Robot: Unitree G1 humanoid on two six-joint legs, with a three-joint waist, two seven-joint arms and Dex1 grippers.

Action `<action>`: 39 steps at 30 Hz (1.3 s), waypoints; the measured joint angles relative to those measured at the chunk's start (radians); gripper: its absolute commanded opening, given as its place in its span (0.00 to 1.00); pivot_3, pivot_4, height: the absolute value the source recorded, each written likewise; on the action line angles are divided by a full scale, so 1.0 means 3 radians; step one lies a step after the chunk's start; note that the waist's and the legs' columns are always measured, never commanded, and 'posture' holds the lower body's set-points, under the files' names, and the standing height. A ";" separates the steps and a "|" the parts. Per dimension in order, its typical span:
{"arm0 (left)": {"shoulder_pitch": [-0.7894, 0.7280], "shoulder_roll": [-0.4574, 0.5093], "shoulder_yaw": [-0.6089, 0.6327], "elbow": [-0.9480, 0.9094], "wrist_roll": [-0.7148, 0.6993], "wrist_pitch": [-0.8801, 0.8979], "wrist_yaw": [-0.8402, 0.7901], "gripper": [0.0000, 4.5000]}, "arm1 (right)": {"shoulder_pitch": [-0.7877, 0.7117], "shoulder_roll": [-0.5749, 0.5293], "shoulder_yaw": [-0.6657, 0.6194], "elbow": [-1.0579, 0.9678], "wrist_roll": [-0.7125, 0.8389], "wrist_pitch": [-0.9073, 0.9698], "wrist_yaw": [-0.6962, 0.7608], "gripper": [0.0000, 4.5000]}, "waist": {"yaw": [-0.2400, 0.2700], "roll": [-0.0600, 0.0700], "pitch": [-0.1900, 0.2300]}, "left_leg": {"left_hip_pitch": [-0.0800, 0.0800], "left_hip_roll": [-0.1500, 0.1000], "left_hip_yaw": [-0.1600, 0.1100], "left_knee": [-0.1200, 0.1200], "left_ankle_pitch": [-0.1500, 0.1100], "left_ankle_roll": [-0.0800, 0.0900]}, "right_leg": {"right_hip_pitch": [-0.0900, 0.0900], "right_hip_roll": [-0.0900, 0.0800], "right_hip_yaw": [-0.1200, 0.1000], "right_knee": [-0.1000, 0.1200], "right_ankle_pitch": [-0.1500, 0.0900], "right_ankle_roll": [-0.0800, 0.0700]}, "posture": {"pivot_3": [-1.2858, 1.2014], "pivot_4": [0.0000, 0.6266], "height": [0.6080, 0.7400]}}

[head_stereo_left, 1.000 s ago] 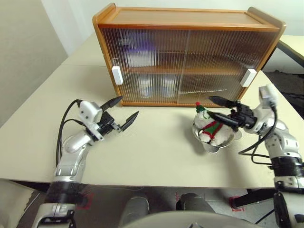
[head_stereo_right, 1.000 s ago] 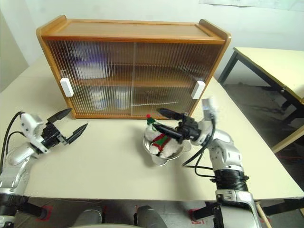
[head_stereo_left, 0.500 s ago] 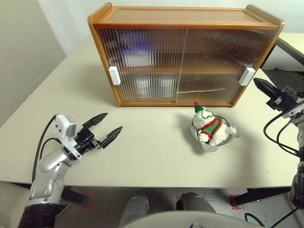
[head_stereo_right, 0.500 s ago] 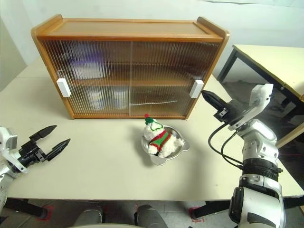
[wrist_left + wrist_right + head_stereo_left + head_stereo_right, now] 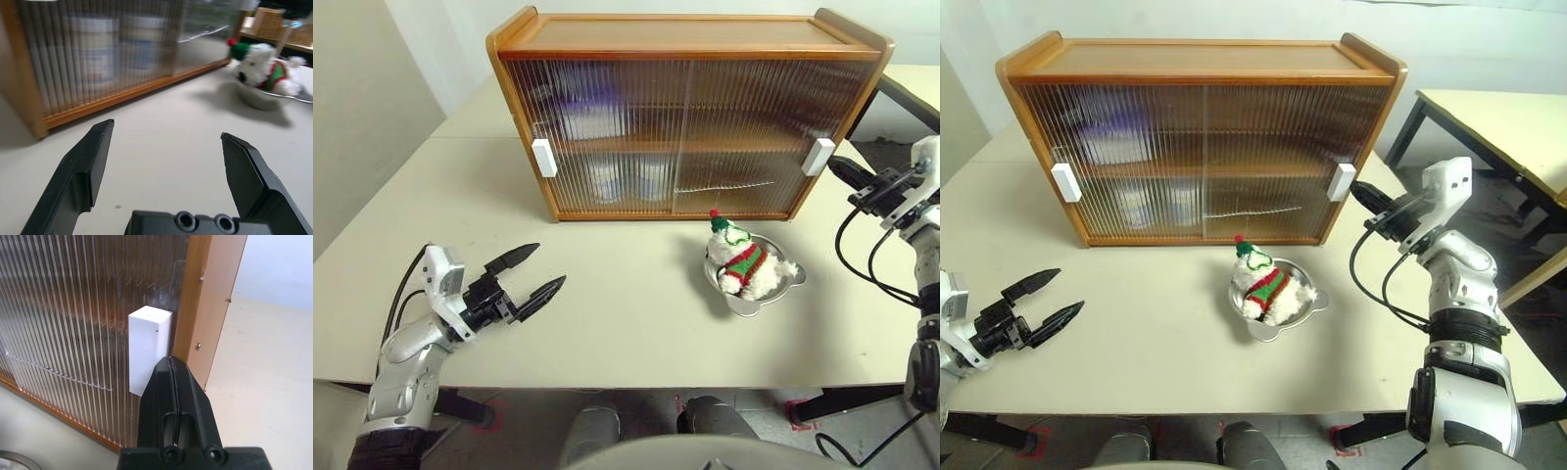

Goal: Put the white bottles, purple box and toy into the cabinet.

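Cabinet (image 5: 690, 113): stands at the back of the table (image 5: 626, 323), both ribbed sliding doors drawn shut, one white handle (image 5: 543, 158) at the left end and one white handle (image 5: 819, 157) at the right end.
White bottles (image 5: 626, 179): two pale shapes side by side behind the left door on the lower shelf, blurred by the ribbing.
Purple box (image 5: 590, 106): a purple blur on the upper shelf, behind the left door.
Toy (image 5: 737, 260): lies in a shallow steel bowl (image 5: 785, 284) on the table, just in front of the right door, hat end toward the cabinet.
Open room: bare tabletop spreads from the bowl across to the left claw and along the cabinet's front; the table's near edge runs just below the left claw.
Left claw (image 5: 529, 272): spread wide and empty, low over the table's near left part, well apart from the toy.
Right claw (image 5: 837, 166): fingers pressed together, holding nothing, tip just beside the right handle at the cabinet's right edge; the toy sits below and to its left, apart from it.
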 measured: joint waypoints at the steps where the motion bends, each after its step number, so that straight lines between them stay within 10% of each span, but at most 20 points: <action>1: 0.0005 0.0000 -0.0005 -0.0048 -0.0010 0.0012 -0.0033 1.00 | -0.0004 0.0004 0.0012 0.0001 -0.0006 0.0000 -0.0005 0.01 | 0.0000 0.0000 0.0000 | 0.0000 0.0000 0.0000 0.0000 0.0000 0.0000 | 0.0000 0.0000 0.0000 0.0000 0.0000 0.0000 | 0.50 0.00 1.00; 39: -0.0587 -0.0464 -0.0523 -0.0595 -0.0128 0.0348 0.0010 1.00 | -0.0070 0.0892 0.0724 -0.0946 0.0024 0.0626 0.0300 0.01 | 0.0007 0.0021 -0.0014 | 0.0009 0.0002 -0.0002 0.0005 0.0007 0.0006 | 0.0014 0.0006 -0.0001 0.0000 0.0008 0.0010 | 0.50 0.00 1.00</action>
